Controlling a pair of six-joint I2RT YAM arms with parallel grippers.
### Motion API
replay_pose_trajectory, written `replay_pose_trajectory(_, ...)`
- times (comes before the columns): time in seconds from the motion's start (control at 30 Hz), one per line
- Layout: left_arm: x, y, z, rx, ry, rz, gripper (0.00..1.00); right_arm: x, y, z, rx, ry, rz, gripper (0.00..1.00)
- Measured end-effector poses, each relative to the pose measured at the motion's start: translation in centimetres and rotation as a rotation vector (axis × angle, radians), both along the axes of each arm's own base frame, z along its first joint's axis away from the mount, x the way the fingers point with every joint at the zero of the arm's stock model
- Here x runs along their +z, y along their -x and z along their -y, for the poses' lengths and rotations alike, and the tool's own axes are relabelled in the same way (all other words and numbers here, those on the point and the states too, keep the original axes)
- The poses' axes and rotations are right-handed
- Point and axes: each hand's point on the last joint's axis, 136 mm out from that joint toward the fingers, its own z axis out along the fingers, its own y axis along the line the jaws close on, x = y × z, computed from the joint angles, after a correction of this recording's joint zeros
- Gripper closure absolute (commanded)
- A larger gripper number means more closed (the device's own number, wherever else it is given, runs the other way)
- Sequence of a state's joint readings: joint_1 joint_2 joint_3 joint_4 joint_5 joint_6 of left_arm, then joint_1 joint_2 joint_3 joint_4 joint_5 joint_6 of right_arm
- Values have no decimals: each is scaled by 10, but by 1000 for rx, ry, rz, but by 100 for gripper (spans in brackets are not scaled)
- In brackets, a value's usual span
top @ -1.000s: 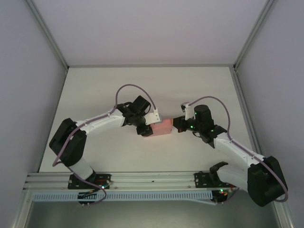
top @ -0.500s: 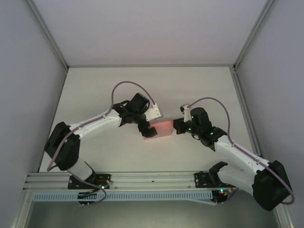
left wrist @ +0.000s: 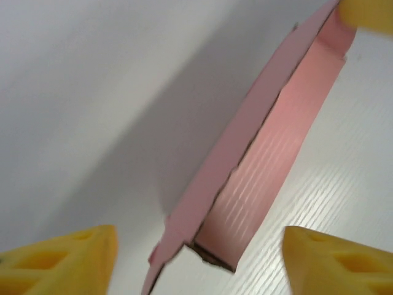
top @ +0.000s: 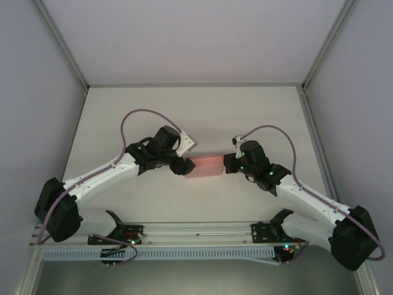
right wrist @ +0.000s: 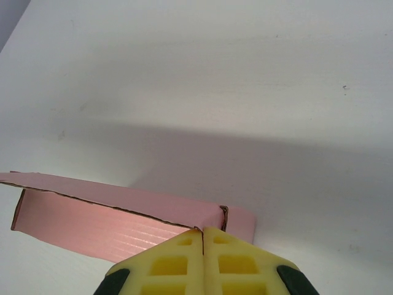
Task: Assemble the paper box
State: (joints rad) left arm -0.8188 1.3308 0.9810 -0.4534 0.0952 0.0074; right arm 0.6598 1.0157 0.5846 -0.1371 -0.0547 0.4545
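W/ the part-flattened paper box (top: 204, 166) held up above the table (top: 123, 117), right gripper (top: 228, 163) pinched shut on box's right end & left gripper (top: 182, 166) open, jaws astride box's left end w/o touching, I'd hold the right end firm & square left jaws to box's long walls before closing.

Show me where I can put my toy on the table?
The far table, between the back wall and the paper box, is bare. A smaller bare strip runs between box and near rail. The middle is crowded: left gripper and right gripper meet there.
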Motion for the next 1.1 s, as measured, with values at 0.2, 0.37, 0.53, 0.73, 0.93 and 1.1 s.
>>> replay_pose_trajectory(0.2, -8, 1, -3, 41, -4, -33, 64, 0, 0, -1, 2, 8, -10, 100)
replay_pose_trajectory(0.37, -19, 0, -3, 56, -27, -58, 87, 0, 0, -1, 4, 10, -14, 100)
replay_pose_trajectory(0.53, -20, -1, -4, 95, -19, -76, 85, 2, 1, -3, 2, 31, -20, 100)
replay_pose_trajectory(0.73, -8, -2, -2, 173, 16, -123, 81, 2, 7, -8, -17, 78, -26, 100)
replay_pose_trajectory(0.93, -8, 1, -6, 222, 8, -157, 92, 2, 8, -9, -45, 85, -29, 100)
replay_pose_trajectory(1.1, -9, 1, -6, 248, 0, -166, 100, 3, 8, -9, -55, 84, -26, 100)
